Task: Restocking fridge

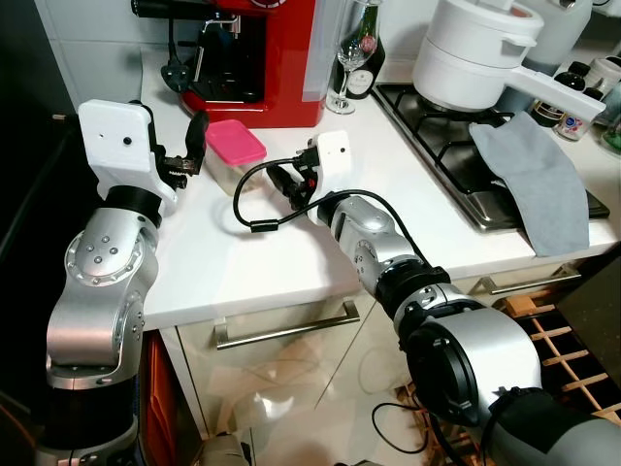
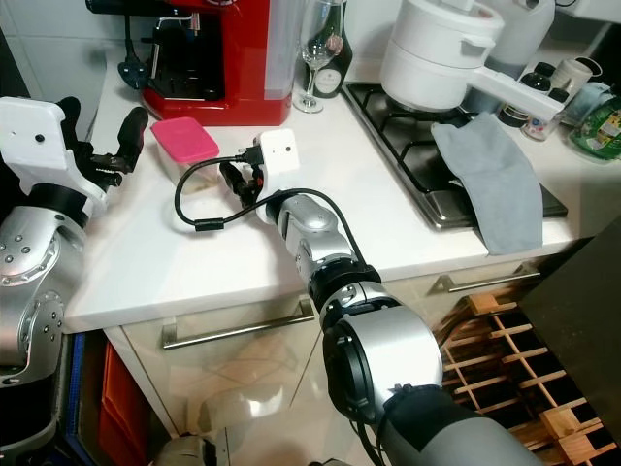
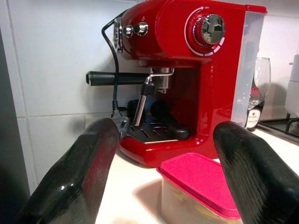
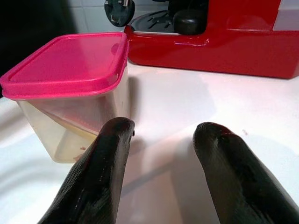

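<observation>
My left gripper point(image 3: 163, 186) hangs just over the white counter point(image 1: 281, 262), its two black fingers point(image 3: 79, 172) spread wide with nothing between them. It points toward the container with the pink lid point(image 1: 236, 146), which sits just ahead of the fingertips, near them but apart as far as I can tell. My right gripper point(image 4: 163, 154) comes in low over the counter from the other side, fingers point(image 4: 100, 172) parted and holding nothing; the container stands just beside its left finger, a little ahead, and I cannot tell whether that finger touches the clear wall. A black cable point(image 1: 257, 209) loops from my right wrist across the counter in front of the container.

The container is a small clear tub point(image 4: 70, 126) with something pale lying at its bottom, and its lid point(image 4: 67, 63) is pressed on flat. It stands upright on the counter, just in front of the red coffee machine point(image 3: 187, 79), whose drip tray and black handle face it. A black plug point(image 1: 175, 73) hangs by its cable beside the machine near the tiled wall.

Further to my right stand a wine glass point(image 1: 346, 63) and a dark bottle point(image 1: 367, 49), close together behind the machine's corner. Beyond them is the gas hob point(image 1: 437, 126), carrying a white pot point(image 1: 480, 53) with a long handle, and a grey cloth point(image 1: 543, 180) is draped over the hob's front edge onto the counter. Small bottles point(image 1: 572, 92) stand at the far right.
</observation>
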You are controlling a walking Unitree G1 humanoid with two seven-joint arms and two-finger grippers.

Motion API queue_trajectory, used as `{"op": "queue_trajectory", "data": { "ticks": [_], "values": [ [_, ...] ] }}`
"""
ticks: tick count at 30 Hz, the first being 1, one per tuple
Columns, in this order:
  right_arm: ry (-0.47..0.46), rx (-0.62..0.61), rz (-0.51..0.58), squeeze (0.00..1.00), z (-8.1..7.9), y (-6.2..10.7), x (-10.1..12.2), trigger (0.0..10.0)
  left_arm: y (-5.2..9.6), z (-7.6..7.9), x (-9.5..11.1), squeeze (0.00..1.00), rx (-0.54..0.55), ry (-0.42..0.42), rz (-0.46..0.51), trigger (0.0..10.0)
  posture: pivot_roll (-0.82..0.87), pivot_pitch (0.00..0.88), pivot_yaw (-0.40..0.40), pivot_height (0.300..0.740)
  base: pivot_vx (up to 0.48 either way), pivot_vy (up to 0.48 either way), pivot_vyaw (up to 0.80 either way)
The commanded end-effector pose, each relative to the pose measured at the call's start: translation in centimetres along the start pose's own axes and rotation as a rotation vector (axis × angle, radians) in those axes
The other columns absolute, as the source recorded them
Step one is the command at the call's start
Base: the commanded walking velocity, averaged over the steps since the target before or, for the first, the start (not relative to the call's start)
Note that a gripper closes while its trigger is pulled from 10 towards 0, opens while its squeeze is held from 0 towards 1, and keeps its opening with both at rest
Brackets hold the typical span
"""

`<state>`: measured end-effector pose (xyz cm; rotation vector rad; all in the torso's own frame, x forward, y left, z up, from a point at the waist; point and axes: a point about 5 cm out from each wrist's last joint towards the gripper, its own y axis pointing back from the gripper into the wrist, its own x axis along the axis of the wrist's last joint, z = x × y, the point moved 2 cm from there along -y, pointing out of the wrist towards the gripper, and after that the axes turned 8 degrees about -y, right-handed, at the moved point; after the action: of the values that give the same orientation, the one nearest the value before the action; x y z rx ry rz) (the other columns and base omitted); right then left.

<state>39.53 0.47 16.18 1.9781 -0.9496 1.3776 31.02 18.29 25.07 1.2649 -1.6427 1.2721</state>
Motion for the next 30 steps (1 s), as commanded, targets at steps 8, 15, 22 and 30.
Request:
{"op": "queue_trajectory", "data": {
  "ticks": [8,15,22,30],
  "values": [
    [-0.079,0.120,0.044,0.00,-2.7,-0.9,1.2,10.0,-0.1,0.3,-0.2,0.00,-0.003,0.002,-0.007,10.0,0.22,0.000,-0.126,0.740,0.000,0.000,0.00],
    [-0.144,0.287,0.034,0.00,-4.8,-1.0,1.0,10.0,-0.3,0.4,-0.2,0.00,-0.003,0.006,-0.006,10.0,0.22,0.000,-0.132,0.740,0.000,0.000,0.00],
    [-0.177,0.452,0.021,0.00,-6.6,-0.8,1.0,10.0,-0.3,0.4,-0.3,0.00,-0.001,0.007,-0.008,10.0,0.22,0.000,-0.130,0.740,0.000,0.000,0.00],
    [0.258,-0.002,0.382,0.00,0.7,1.8,6.4,10.0,0.2,1.2,-1.4,0.00,0.001,-0.022,-0.048,10.0,0.18,0.000,-0.115,0.740,0.000,0.000,0.00]
  ]
}}
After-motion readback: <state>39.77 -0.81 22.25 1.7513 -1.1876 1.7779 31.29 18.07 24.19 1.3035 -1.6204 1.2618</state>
